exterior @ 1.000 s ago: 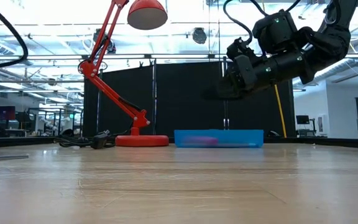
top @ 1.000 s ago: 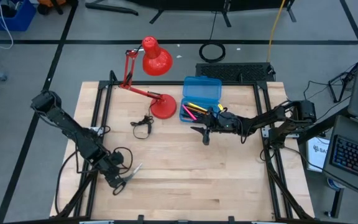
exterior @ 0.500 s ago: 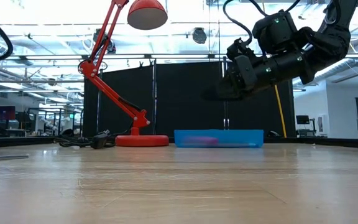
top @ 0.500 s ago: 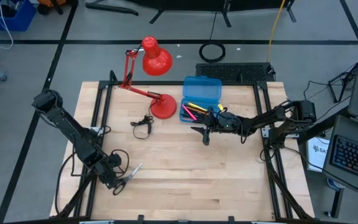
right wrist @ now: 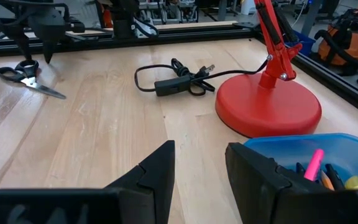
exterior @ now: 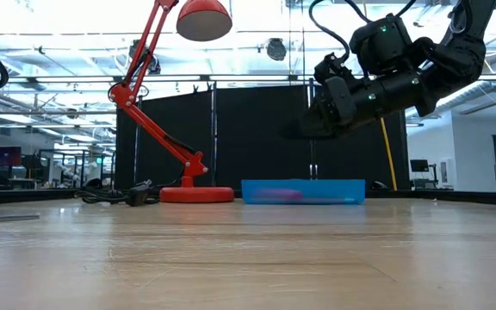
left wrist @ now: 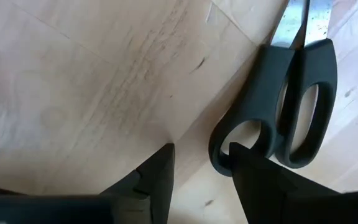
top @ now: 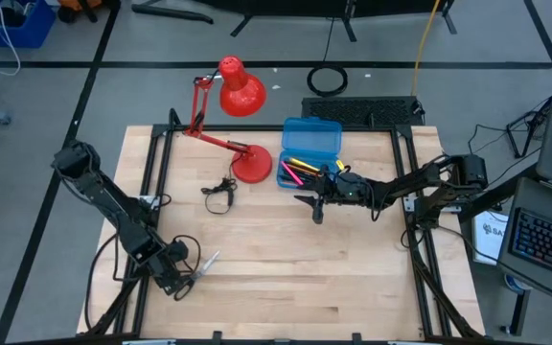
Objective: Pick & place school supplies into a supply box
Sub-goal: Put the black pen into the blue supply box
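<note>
The black-handled scissors [top: 204,262] lie flat near the table's near-left corner, also seen in the left wrist view [left wrist: 291,118] and the right wrist view [right wrist: 25,74]. My left gripper [top: 182,278] [left wrist: 201,152] points down just beside their handle loops, open. The blue supply box [top: 307,153] [right wrist: 303,155] stands open at the far side with a pink pen [right wrist: 316,163], a yellow marker [right wrist: 353,182] and dark pens in it. My right gripper [top: 316,206] [right wrist: 201,155] hovers open above the table just in front of the box, holding nothing. My left gripper comes at the scissors from above, pointing down. One fingertip [left wrist: 238,155] stands at the outer rim of a handle loop [left wrist: 219,152], the other over bare wood. I cannot tell whether it touches the loop.
A red desk lamp stands with its base [top: 250,165] [right wrist: 269,109] left of the box, its head [top: 240,91] beyond the far edge. Its black cord with a switch [top: 220,190] [right wrist: 176,81] lies beside it. Bare wood [top: 295,278] spreads across the middle and near side.
My left arm has shifted a little toward the table's near edge beside the scissors. The scissors lie where they were, and my right arm has kept still.
</note>
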Motion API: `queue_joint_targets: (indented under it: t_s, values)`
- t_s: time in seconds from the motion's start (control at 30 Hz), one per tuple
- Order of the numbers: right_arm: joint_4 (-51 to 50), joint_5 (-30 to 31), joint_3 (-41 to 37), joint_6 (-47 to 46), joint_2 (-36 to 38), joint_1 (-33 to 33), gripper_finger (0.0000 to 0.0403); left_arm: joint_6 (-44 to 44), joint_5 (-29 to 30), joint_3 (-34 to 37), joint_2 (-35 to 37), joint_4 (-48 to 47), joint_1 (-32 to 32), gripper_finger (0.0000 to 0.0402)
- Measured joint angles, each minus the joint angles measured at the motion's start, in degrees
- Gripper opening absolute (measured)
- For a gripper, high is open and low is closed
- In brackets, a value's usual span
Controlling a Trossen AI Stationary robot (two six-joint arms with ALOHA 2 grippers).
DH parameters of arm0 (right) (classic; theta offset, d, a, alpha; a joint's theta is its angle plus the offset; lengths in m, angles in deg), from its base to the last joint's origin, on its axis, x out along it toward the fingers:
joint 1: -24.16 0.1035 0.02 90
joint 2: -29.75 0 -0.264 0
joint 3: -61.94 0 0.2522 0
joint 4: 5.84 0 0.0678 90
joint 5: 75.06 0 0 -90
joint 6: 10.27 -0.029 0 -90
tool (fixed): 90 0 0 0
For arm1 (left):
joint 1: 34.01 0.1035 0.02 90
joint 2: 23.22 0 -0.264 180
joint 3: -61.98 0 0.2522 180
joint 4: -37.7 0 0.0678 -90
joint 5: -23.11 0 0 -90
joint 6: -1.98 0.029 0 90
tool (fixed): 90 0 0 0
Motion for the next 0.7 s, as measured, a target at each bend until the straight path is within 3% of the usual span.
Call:
queue_joint_targets:
  t_s: [0.7]
  values:
    - [-1.4,0.0,0.0,-0.4,0.0,0.0,0.0130,0.3,4.4,0.1,-0.9,1.9,-0.7,0.0159]
